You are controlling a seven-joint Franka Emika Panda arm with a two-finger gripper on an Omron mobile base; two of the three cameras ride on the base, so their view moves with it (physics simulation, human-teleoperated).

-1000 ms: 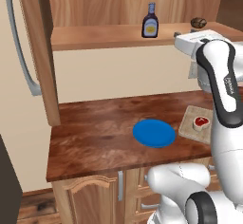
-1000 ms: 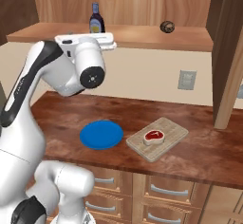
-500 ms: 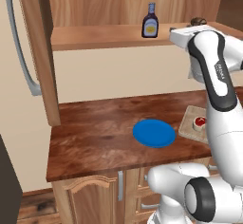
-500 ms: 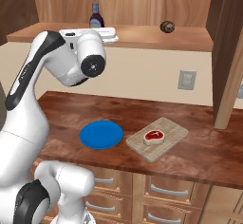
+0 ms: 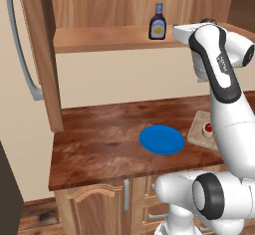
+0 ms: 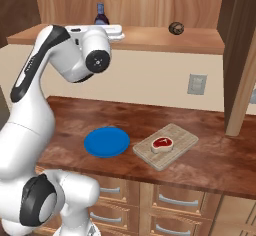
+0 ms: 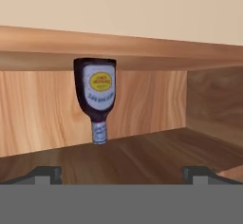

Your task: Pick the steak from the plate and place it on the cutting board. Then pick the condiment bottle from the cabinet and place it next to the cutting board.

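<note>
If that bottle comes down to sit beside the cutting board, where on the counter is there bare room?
Bare countertop lies right of the cutting board and left of the plate. The gap between plate and board is narrow. The steak occupies the board.

Cabinet (image 5: 109, 37) matt wood-grain; condiment bottle (image 7: 96, 95) glossy, paper-like label; plate (image 6: 106, 141) smooth.

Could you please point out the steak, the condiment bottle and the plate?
steak (image 6: 161, 143), right base view, red centre.
condiment bottle (image 7: 98, 91), hand view, dark body.
plate (image 5: 161, 140), left base view, bare blue middle.
</note>
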